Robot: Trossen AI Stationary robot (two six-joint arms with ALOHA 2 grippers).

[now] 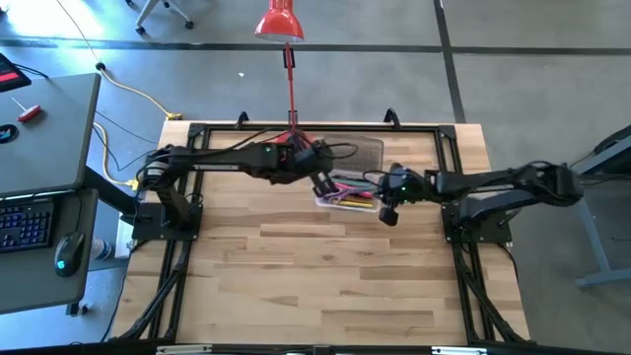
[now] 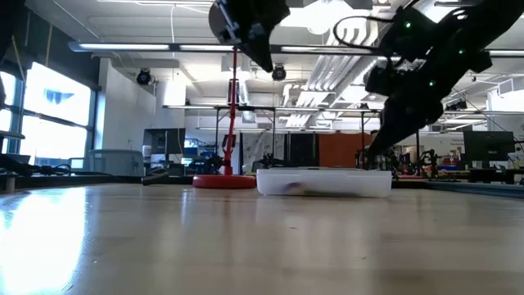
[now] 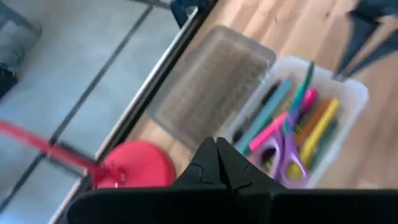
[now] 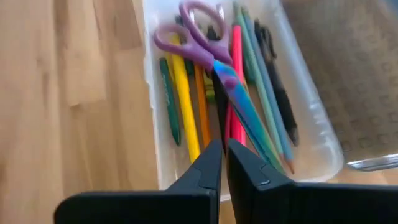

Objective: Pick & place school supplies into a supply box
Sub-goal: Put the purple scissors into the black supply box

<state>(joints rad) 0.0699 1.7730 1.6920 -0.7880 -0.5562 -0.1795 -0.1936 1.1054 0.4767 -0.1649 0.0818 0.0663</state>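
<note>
Now both my grippers, left (image 3: 217, 163) and right (image 4: 219, 163), hang shut and empty above the box (image 4: 155, 124), whose light, slippery scissors (image 4: 211, 59) I'd pinch mid-blade.

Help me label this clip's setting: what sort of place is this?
Probably a robotics lab or open workshop: a wooden table in a black frame on concrete floor, a desk with keyboard and mouse beside it, and long ceiling lights over benches of equipment.

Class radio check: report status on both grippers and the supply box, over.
Left gripper shut, empty, above the box. Right gripper shut, empty, over its near end. Supply box open, pens and scissors inside, lid alongside. Nothing in the way.
</note>
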